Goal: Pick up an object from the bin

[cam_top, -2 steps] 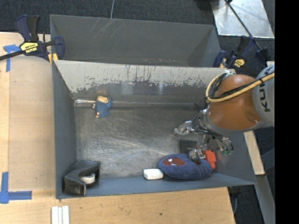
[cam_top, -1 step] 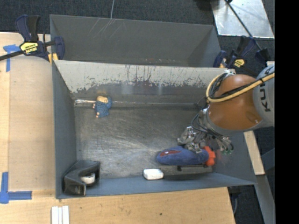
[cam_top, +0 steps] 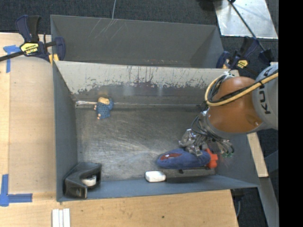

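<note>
While the pincer [cam_top: 195, 144] hangs low by the bin's [cam_top: 142, 136] right wall, a blue toy [cam_top: 182, 159] with an orange end lies right beside it. Nobody could tell if the pincer is spread or pressed together.

Arm [cam_top: 269, 98]: pale grey link w/ dark lettering. Wrist: glossy orange dome cover [cam_top: 234, 111], yellow + black cables [cam_top: 210, 91] looped over it. Claw [cam_top: 195, 144]: bare grey metal.

I work in a robot lab: my arm [cam_top: 265, 98], orange cover [cam_top: 234, 105] on its wrist, hangs in a scuffed grey metal bin [cam_top: 142, 46], a cable [cam_top: 116, 1] crossing dark carpet [cam_top: 71, 1].
</note>
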{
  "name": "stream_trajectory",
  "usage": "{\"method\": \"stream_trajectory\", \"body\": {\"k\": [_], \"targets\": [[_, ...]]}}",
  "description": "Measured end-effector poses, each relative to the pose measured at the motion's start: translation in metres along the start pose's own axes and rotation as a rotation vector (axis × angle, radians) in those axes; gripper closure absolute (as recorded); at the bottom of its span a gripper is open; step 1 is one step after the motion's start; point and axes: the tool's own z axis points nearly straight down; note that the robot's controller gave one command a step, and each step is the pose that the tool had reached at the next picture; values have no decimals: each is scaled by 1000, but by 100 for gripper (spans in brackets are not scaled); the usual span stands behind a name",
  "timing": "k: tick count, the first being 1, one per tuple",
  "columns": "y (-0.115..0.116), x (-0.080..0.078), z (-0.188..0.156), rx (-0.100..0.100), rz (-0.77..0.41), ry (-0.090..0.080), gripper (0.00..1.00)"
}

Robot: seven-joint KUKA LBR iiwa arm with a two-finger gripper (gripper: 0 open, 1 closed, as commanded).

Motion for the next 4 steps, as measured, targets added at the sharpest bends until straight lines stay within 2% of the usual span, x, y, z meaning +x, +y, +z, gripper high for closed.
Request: {"method": "stream_trajectory", "body": {"k": [1,2,3,4], "targets": [[21,-3,-12,-16,-41,16,100],[27,6,-12,-17,-66,20,100],[27,5,-13,-16,-67,14,0],[31,-33,5,-22,-462,25,0]]}}
